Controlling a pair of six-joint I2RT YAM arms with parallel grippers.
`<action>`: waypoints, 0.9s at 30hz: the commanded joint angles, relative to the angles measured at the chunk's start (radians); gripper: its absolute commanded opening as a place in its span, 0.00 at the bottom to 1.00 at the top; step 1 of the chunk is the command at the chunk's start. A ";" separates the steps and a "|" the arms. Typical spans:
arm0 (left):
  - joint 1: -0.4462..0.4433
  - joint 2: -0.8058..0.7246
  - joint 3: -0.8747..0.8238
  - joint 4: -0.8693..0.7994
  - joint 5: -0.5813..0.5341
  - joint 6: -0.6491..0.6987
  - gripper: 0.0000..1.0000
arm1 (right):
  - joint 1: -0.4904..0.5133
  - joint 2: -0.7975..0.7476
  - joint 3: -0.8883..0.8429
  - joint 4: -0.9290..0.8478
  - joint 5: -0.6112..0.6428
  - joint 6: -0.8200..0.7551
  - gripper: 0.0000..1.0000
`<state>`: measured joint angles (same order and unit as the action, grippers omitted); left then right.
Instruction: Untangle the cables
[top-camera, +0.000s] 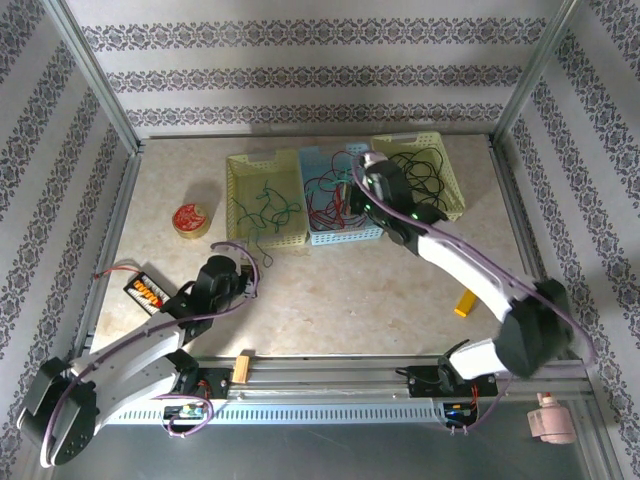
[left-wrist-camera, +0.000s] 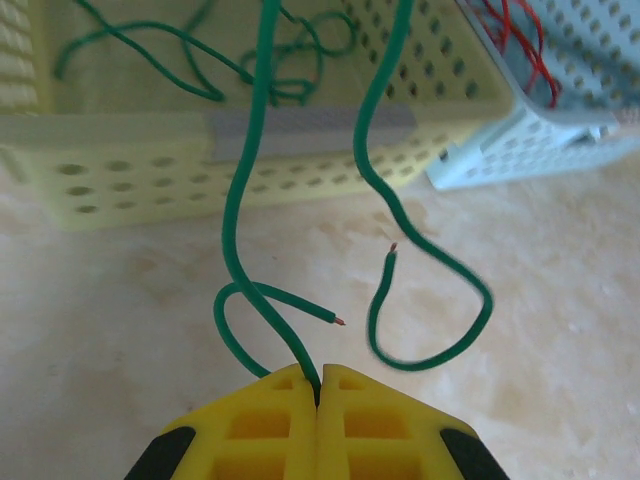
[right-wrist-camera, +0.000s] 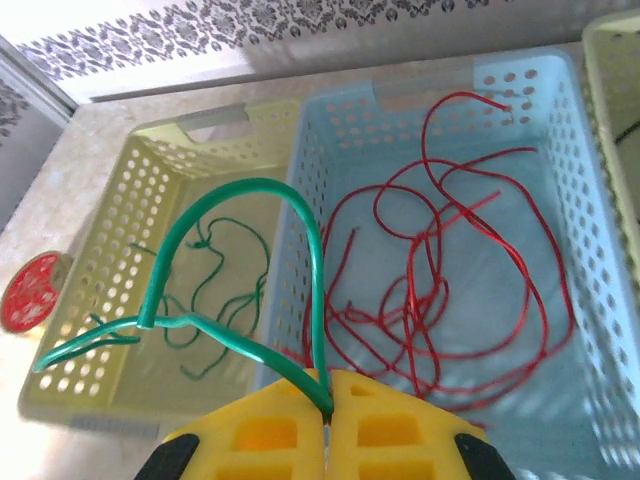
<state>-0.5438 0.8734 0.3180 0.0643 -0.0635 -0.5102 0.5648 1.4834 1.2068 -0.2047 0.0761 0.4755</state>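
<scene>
Green strand (left-wrist-camera: 243, 190), far thinner than the yellow fingers, was pinched in the clenched left gripper (left-wrist-camera: 318, 398). A short bare-tipped end curled out just beside the jaws. From there its long run went straight ahead and upward, crossing the near wall of the yellow basket (left-wrist-camera: 150, 165) and leaving the top of the left wrist view. A second green length hung beside it, ending in a hook over the table.

The right gripper (right-wrist-camera: 328, 402) was also shut tight, on a green loop (right-wrist-camera: 250, 186). It was poised over the blue basket (right-wrist-camera: 560, 110), where the red cables (right-wrist-camera: 440, 290) lay in one knotted heap. The loop arched up from the jaws and bent left over the wall shared with the yellow basket, its tail reaching out above the loose green pieces on that floor.

Black cables (top-camera: 425, 165) sat in the third basket, on the far right.

Whether both grippers held the same cable could not be told. Either way, green lay between the two: ahead of the left gripper and to the left of the right one. Drawing them apart would likely pull along that line, and the left arm looked nearer the open table for laying the strand out.
</scene>
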 joint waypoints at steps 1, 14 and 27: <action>0.026 -0.075 -0.032 0.022 -0.092 -0.086 0.00 | 0.020 0.163 0.161 -0.035 0.042 0.011 0.00; 0.047 -0.027 0.010 0.005 0.006 -0.047 0.00 | 0.053 0.592 0.637 -0.166 -0.254 0.033 0.45; 0.051 0.166 0.101 0.149 0.237 0.013 0.00 | 0.083 0.237 0.140 -0.014 -0.653 -0.090 0.47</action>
<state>-0.5083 1.0279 0.3874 0.1287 0.1062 -0.5232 0.6193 1.7699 1.4220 -0.2543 -0.3851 0.4370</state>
